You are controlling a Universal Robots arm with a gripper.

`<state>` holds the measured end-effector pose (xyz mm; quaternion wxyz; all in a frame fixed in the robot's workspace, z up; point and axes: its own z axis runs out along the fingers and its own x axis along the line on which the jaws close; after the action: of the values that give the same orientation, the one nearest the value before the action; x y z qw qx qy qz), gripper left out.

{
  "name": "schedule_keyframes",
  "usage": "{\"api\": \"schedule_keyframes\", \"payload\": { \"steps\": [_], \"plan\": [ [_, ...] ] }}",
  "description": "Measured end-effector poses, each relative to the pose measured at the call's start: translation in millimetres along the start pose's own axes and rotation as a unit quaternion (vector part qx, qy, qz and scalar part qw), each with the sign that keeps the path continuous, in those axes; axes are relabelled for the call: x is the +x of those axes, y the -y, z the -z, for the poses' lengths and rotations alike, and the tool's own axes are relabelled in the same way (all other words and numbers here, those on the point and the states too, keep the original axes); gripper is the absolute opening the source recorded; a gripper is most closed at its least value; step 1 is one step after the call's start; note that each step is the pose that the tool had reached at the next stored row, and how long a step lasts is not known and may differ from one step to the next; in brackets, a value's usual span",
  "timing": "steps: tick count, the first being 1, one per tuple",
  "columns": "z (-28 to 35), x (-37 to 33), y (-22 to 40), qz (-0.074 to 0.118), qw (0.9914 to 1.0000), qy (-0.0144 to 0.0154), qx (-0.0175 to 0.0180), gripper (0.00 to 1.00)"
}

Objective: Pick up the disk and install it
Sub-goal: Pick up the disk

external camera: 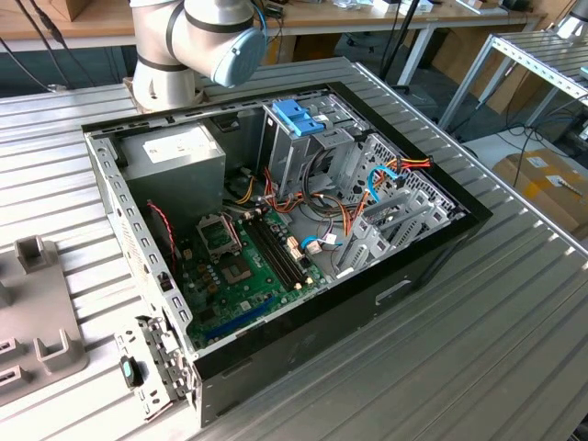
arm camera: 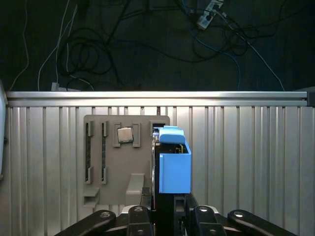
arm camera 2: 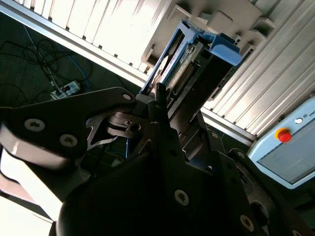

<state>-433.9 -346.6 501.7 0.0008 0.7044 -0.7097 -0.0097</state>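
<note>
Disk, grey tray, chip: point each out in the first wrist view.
disk (arm camera: 174, 171), first wrist view, flat side of its light-blue carrier.
grey tray (arm camera: 115, 167), first wrist view, bare plate between its slots.
chip (arm camera: 125, 134), first wrist view, middle of its metal lid.

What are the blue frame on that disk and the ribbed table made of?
The frame on the disk looks like moulded plastic: matte, evenly blue, soft rounded corners. The table is probably aluminium: bare, silvery, straight ribs catching light.
</note>
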Motion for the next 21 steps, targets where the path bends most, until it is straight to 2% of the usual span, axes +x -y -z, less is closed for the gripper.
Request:
{"api": "schedule_keyframes", "payload": {
  "steps": [5, 13, 21],
  "plan": [
    [0.0, 0.0, 1.5, 0.000, 1.00000, 0.0000, 0.0000, 0.35],
    [0.1, -0.1, 10.1, 0.000, 1.00000, 0.0000, 0.0001, 0.35],
    [0.2, -0.1, 14.1, 0.000, 1.00000, 0.0000, 0.0000, 0.35]
  ]
}}
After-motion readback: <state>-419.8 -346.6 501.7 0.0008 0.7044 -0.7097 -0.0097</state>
